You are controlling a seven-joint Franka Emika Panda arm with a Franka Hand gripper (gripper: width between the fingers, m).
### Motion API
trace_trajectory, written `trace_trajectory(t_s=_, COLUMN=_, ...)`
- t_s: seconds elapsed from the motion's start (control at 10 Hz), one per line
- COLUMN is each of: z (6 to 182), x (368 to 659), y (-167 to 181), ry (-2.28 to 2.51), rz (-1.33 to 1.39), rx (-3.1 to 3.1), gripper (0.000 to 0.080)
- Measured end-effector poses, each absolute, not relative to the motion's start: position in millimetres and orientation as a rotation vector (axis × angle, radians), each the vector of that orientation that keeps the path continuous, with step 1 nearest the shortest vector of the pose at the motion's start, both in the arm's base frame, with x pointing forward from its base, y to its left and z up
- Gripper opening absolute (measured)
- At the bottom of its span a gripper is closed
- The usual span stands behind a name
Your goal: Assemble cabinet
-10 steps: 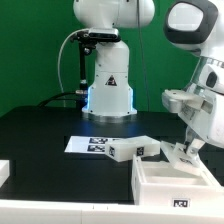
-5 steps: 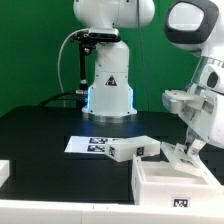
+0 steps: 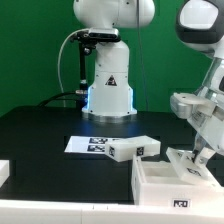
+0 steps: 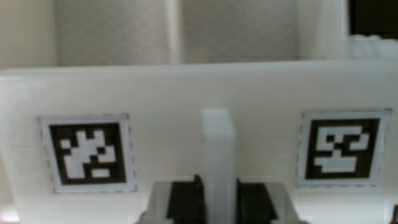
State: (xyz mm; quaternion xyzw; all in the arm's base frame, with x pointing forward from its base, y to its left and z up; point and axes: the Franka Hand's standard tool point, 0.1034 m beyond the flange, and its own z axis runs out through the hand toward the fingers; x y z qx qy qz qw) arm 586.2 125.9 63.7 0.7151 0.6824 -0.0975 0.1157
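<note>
Showing pincer (image 4: 217, 196) mostly cropped; cabinet (image 4: 196, 95) tags blurred.

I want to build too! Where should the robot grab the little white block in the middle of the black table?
Probably from straight above, pinching the small white plastic block across its narrow width. It lies flat and low at the marker board's end, its top uncovered, so its long sides are easiest to reach.
</note>
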Motion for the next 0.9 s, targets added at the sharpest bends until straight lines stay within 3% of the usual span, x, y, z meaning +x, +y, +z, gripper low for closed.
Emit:
trace_trajectory(t_s=0.8, z=60.5, x=594.8, y=124.3, ry=1.990, rz=-0.354, rx=2.103, gripper=0.0064)
trace_trajectory(t_s=0.9, z=60.3, x=594.7, y=124.3, ry=1.990, rz=-0.354, rx=2.103, gripper=0.0275)
